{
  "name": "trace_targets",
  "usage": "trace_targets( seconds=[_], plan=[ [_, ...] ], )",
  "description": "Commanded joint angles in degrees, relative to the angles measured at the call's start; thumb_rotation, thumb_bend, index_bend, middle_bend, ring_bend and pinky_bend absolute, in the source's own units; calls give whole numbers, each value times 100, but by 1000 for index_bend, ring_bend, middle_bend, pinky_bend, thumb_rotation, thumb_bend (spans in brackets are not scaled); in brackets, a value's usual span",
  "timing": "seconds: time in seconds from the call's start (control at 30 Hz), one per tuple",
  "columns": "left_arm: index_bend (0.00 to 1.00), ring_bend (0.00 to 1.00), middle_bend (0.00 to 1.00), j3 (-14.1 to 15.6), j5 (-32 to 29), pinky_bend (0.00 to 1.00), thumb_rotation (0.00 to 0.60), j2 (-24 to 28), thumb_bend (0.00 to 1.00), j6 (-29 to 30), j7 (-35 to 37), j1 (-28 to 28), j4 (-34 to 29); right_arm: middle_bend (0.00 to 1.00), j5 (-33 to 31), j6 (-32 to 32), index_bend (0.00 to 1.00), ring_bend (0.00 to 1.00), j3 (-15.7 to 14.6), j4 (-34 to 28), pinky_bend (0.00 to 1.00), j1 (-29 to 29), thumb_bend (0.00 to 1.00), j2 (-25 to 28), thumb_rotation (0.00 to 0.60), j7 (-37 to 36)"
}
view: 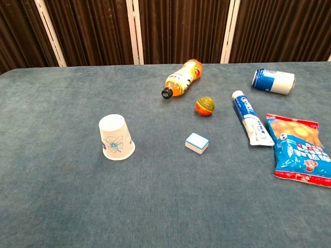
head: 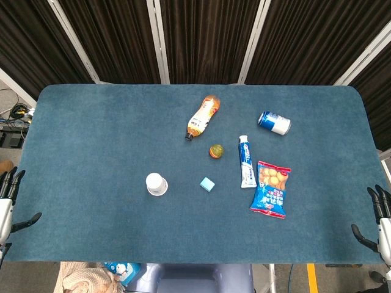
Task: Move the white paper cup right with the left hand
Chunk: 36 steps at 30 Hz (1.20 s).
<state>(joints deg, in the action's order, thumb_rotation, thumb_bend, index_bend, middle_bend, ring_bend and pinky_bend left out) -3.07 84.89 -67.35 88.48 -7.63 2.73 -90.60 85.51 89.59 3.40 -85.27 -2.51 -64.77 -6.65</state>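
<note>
Progress: nothing done yet, judging by the layout; reach, grasp and rightward move all left.
Cup (head: 156,184): upside down on its rim, left of centre on the table (head: 85,140), nearer the near edge than the far one; untouched.
Left hand (head: 7,201): parked off the near left corner, well apart from the cup; fingers spread, holding nothing.
Right hand (head: 377,220): parked off the near right corner; fingers apart, holding nothing.
Room to the right: small blue block (head: 208,184) near the cup on its right side, in line with a straight slide; past it, tube (head: 246,161) and snack bag (head: 270,189).
Other things: bottle (head: 203,116), ball (head: 215,151) and can (head: 274,122) toward the far edge, out of the path.
Open room: broad bare cloth left of the cup for the approach; clear strip along the near edge.
Judgement: short shift only, or a lift over the block.
</note>
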Motion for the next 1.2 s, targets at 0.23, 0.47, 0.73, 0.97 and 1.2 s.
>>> trace_targets(
  seconds=[0.23, 0.47, 0.73, 0.97, 1.2],
  plan=[
    [0, 0, 0, 6, 13, 0, 600, 2, 71, 13, -11, -7, 1, 0, 9, 2, 0, 0, -3, -8, 35, 0, 304, 10, 600, -6],
    [0, 0, 0, 9, 5, 0, 600, -1, 71, -20, 4, 4, 5, 0, 6, -8, 0, 0, -1, -20, 35, 7, 305, -1, 600, 20],
    [0, 0, 0, -64, 189, 0, 600, 111, 70, -310, -296, 322, -233, 0, -80, -148, 0, 0, 11, -52, 36, 55, 305, -8, 600, 61],
    [0, 0, 0, -346, 152, 29, 600, 284, 80, -1028, -1081, 989, -911, 0, -101, -147, 0, 0, 22, -66, 35, 49, 305, 21, 600, -13],
    [20, 126, 116, -581, -272, 245, 600, 114, 123, -1679, -1768, 1527, -1390, 0, -82, -151, 0, 0, 5, -82, 35, 52, 305, 11, 600, 37]
  ],
)
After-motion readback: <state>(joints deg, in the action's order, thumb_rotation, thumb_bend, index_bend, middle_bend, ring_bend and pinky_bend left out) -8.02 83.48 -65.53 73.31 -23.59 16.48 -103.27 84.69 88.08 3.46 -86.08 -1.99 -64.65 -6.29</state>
